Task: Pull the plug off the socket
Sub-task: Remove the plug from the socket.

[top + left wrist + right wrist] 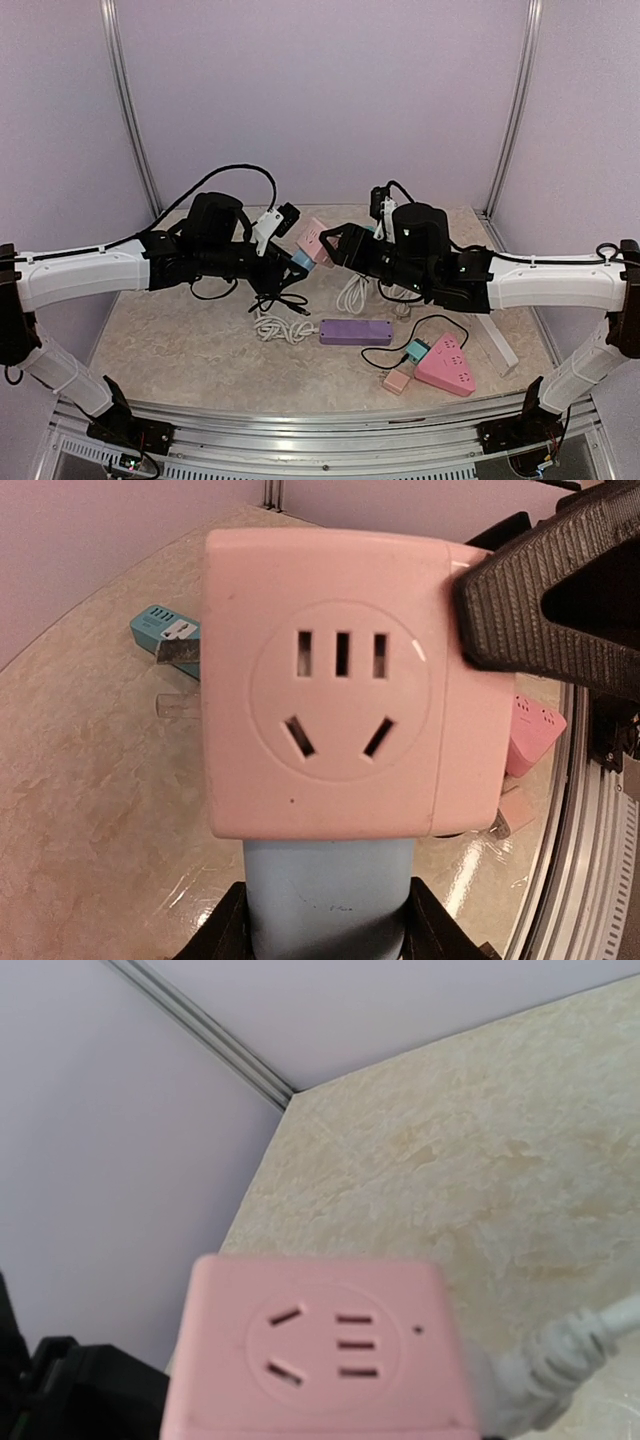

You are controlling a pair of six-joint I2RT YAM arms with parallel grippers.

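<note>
Between my arms, toward the table's (200,345) 12 o'clock, my left gripper (328,942) clamps the blue plug (328,885) at the pink socket's (330,680) 6 o'clock, my right gripper (329,244) apparently pinches the socket, they're unseparated, and the pull remains.

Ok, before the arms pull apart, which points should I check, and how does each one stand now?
1. Left gripper shut on the blue plug: ok, its body sits between the fingers.
2. Right gripper holding the pink socket: cannot tell; one finger touches its side, the other is hidden.
3. Plug seated, no gap yet: ok.
4. Pair held above the table: ok.
5. White cable slack: cannot tell.
</note>
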